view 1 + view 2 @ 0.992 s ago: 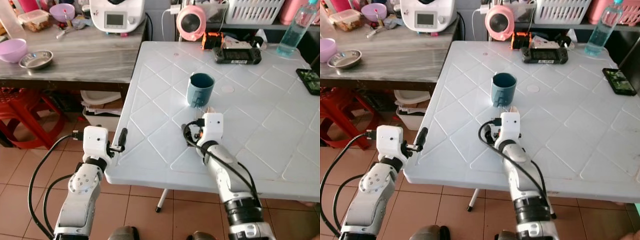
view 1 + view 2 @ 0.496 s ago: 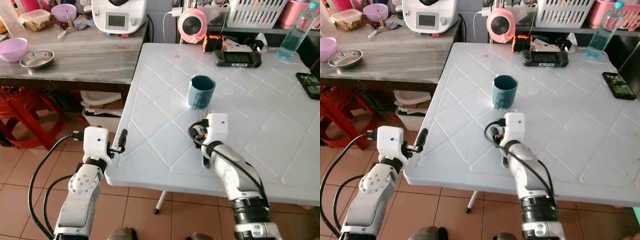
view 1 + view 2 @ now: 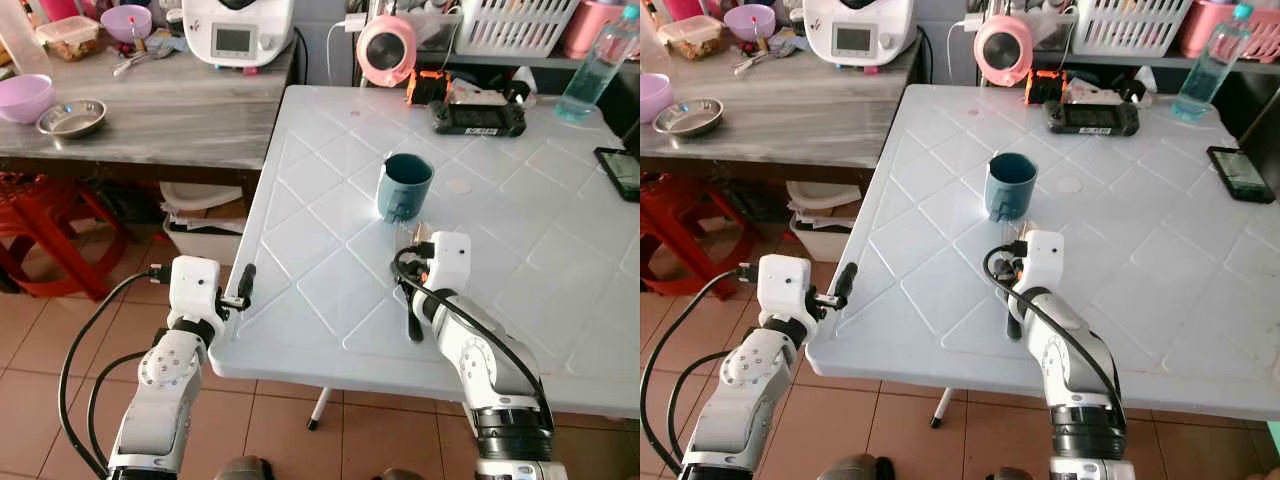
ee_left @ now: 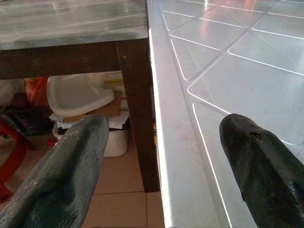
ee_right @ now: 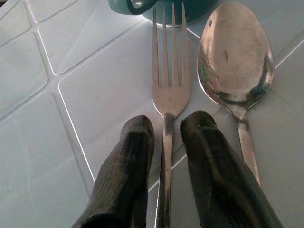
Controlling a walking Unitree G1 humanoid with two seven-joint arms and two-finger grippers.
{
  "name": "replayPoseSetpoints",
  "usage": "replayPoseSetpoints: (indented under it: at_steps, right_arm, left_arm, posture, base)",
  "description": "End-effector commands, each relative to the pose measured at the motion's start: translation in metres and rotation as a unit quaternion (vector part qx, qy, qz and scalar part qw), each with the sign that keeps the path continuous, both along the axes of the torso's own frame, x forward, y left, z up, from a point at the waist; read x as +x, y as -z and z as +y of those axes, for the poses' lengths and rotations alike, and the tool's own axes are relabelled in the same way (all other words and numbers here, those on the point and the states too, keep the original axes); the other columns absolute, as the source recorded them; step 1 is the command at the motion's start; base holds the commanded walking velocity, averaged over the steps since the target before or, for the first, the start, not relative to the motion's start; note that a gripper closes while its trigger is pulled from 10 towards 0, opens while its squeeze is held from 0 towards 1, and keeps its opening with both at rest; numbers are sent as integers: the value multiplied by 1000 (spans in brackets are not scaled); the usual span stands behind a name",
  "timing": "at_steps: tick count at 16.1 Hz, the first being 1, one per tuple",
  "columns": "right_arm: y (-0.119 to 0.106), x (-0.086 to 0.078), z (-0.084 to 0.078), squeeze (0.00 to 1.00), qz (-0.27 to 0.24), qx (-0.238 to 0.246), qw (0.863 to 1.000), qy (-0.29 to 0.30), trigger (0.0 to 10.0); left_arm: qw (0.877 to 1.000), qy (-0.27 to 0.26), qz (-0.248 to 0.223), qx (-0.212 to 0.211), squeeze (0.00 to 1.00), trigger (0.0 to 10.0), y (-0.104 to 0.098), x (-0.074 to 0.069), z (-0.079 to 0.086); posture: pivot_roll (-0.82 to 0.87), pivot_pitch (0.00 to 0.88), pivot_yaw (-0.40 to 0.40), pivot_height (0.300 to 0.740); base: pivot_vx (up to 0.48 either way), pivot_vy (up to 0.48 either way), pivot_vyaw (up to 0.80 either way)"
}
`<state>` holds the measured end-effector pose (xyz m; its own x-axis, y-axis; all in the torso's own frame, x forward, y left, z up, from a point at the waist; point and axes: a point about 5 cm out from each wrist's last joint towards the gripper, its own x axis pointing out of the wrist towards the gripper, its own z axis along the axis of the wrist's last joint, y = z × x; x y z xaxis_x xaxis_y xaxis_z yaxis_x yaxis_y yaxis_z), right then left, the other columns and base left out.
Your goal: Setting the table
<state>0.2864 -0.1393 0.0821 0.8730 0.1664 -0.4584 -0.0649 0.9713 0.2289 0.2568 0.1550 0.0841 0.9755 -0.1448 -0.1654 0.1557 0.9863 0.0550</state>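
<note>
The right gripper [image 5: 164, 137] is resting low on the white table [image 3: 330, 200], its two black fingers [image 5: 126, 156] open on either side of the neck of a fork [image 5: 168, 71] — not yet pinching it just behind the tines, with the handle running back between the pads. The fork is lying flat on the tabletop, tines pointing at the base of the teal mug [image 3: 404, 186], and a spoon [image 5: 236, 57] is lying just beside it, parallel, bowl up, not touching as far as I can tell.

The fork is thin, stiff steel, light and smooth, so I am judging it likely to slip or pivot if it is pinched at one narrow point. The neck is a fair hold for sliding it, but a grip further back on the handle, nearer its balance, would probably be steadier for lifting. It is lying so flat that the fingertips are having to work right against the table.

The left gripper [image 4: 161, 156] is hanging off the table's near-left edge with its fingers spread wide — holding nothing.
</note>
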Motion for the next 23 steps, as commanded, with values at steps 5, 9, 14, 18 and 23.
replayPoseSetpoints:
  at_steps: [5,9,14,18,23]
  right_arm:
    - [58,-35,-5,0,143,-44,986,-68,0]
    - [62,-33,-15,0,136,-37,989,-40,0]
    - [29,-12,1,0,41,71,996,22,0]
    - [-11,0,20,0,-56,114,992,22,0]
    - [-8,-3,15,0,-54,113,991,43,4078]
  left_arm:
    - [1000,6,18,10,0,10000,5,-1,0]
    - [1000,6,22,11,0,10000,6,-1,-1]
    - [1000,-12,22,14,0,10000,7,1,1]
    - [999,-30,19,2,0,10000,7,5,-1]
    - [999,-33,18,-15,0,10000,8,9,-3]
  posture:
    - [9,31,41,740]
    - [9,27,43,740]
    - [5,19,41,740]
    - [-3,5,33,740]
    - [-13,0,33,740]
  base:
    - [0,0,0]
    - [0,0,0]
    - [0,0,0]
    - [0,0,0]
    - [0,0,0]
